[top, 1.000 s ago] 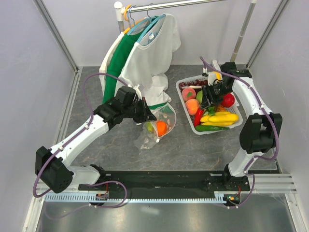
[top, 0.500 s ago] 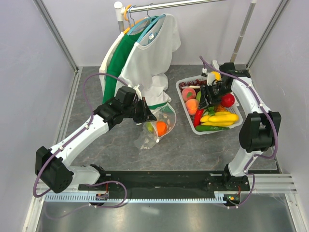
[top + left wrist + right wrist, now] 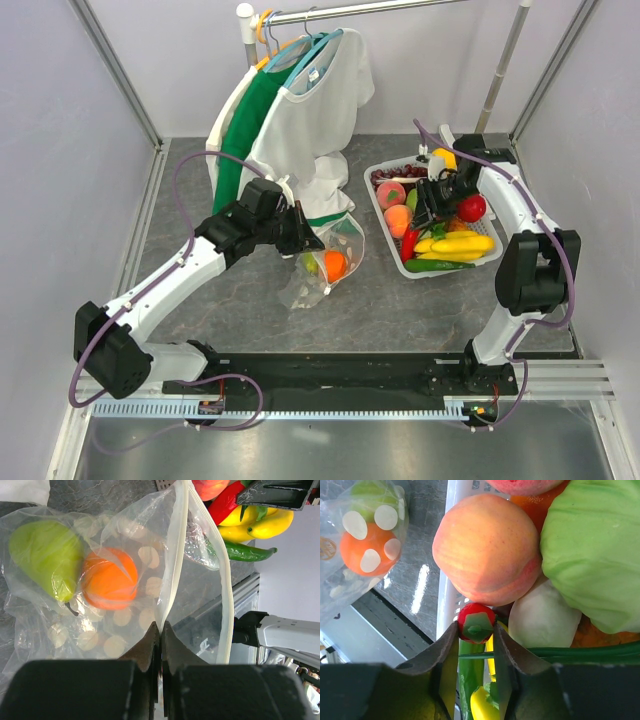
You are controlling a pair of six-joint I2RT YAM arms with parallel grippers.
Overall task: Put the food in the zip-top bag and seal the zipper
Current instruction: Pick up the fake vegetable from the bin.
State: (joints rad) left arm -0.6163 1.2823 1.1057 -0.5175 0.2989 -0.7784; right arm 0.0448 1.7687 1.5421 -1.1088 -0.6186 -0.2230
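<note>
Where chili [image 3: 476, 625] sits, a peach [image 3: 487, 550] (in basket [image 3: 446, 605]) crowds right fingers [image 3: 442, 655].

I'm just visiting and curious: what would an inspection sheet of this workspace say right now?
Surface: grey mottled tabletop.
Job's things: zip-top bag open, holding orange fruit and green pear; other food in white basket.
Clutter: shirts hanging from a rail.
Grippers: left gripper shut on the zipper; right gripper closed on red chili.
Cables: purple cables loop along both arms.
Surroundings: pale walls, metal frame.
</note>
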